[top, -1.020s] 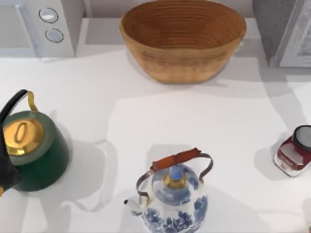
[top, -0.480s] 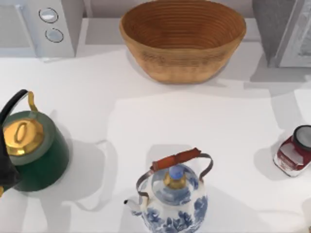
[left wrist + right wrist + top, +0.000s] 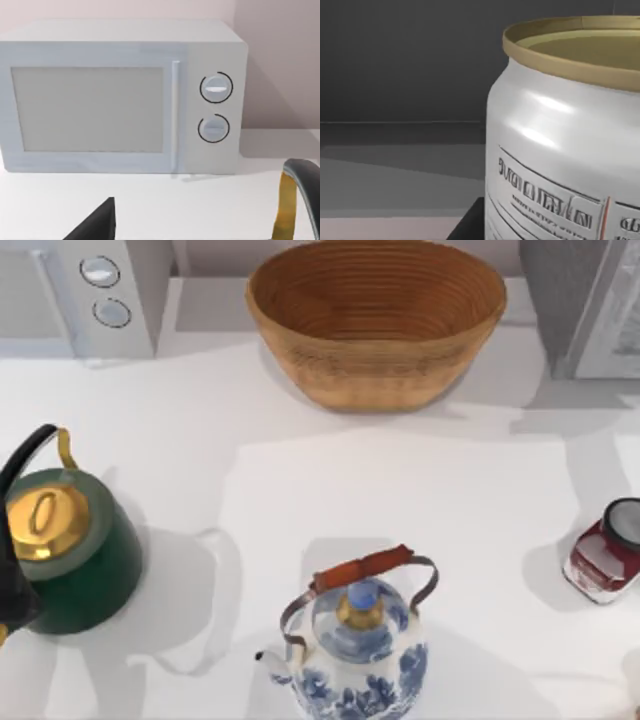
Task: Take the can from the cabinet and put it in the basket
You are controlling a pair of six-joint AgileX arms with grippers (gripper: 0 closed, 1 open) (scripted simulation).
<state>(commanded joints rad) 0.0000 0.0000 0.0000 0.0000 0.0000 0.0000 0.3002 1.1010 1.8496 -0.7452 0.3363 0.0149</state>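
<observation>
Inside the grey-sided cabinet (image 3: 575,300) at the bench's far right corner, shadows have shifted; the silver-white metal can (image 3: 565,145) looms close, claw state untellable, woven wicker basket (image 3: 376,320) empty.

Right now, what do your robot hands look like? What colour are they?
My left end effector is a plain matte black wedge with straight edges and a pointed tip. My right end effector shows a dark, nearly black, straight-edged corner, just as plain.
</observation>
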